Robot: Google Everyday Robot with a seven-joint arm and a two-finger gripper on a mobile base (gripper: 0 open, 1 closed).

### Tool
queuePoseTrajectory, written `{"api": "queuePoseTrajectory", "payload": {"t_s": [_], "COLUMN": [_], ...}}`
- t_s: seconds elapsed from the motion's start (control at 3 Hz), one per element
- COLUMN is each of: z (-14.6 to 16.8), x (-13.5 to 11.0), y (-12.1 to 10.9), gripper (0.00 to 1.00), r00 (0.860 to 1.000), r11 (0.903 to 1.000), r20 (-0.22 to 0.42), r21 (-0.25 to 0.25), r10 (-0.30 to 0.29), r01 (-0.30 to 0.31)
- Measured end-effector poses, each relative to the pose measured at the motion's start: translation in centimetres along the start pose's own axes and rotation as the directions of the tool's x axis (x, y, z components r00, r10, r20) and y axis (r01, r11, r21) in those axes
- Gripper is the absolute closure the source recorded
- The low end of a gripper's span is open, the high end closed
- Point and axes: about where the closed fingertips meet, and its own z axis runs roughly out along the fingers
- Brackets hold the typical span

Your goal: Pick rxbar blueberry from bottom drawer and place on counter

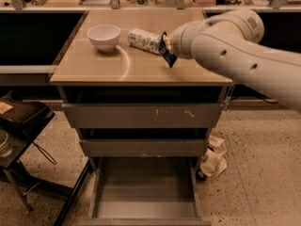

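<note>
Retrieval looks done: the bottom drawer [146,194] stands open, floor bare, and the gripper [167,45], beside the bottle [143,40], holds the rxbar blueberry [170,59] in clenched jaws, tilted low over the tabletop [94,67]. Only release remains.

Upper middle, the gripper [165,44] clasping the dark-wrapped rxbar blueberry [168,56] has a clear plastic bottle [143,40] just frame-left; the glossy tan counter [94,69] lies free in front.
</note>
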Motion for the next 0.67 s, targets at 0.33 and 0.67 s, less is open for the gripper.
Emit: {"api": "queuePoseTrajectory", "payload": {"t_s": [0.33,0.67], "z": [4.2,4.3], "x": [-2.1,-3.5], "y": [-2.6,-2.9], "gripper": [1.0,0.81], "r00": [0.999,0.999], "r11": [0.9981,0.9974], "r20": [-0.041,-0.027], "r21": [0.056,0.066], "r10": [-0.023,-0.029], "r01": [0.026,0.03]}}
